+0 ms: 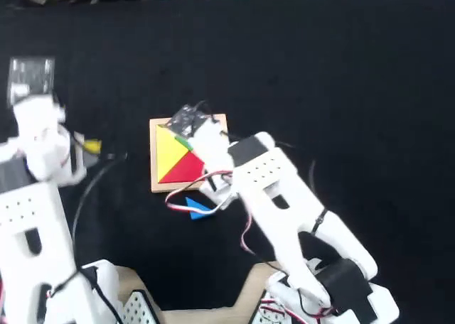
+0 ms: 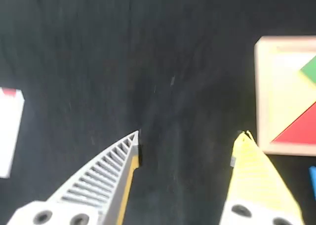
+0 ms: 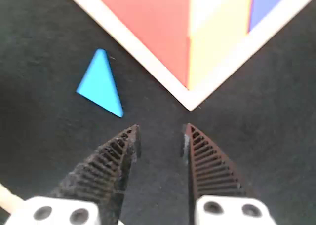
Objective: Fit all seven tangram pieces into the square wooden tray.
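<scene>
The square wooden tray [image 1: 152, 153] lies near the middle of the black table [image 1: 341, 89]. A yellow piece [image 1: 169, 153] and a red piece [image 1: 186, 169] sit side by side in it, with a sliver of a green piece [image 1: 186, 143] beyond them. A light blue triangle [image 1: 199, 208] lies flat on the cloth outside the tray, close to its rim at 6 o'clock.

The right arm [image 1: 284, 210] rises from its base at 5 o'clock of the tray and stretches diagonally to it, so that its wrist covers the tray's 3 o'clock side. In the wrist view, the right gripper [image 3: 159, 131] hangs over bare cloth just short of a tray corner. Its dark fingers are slightly apart and hold nothing, and the triangle lies near them.

The left arm [image 1: 35, 196] stands well apart at 9 o'clock of the tray. The left gripper [image 2: 190, 133] is spread wide and empty above the cloth.
</scene>
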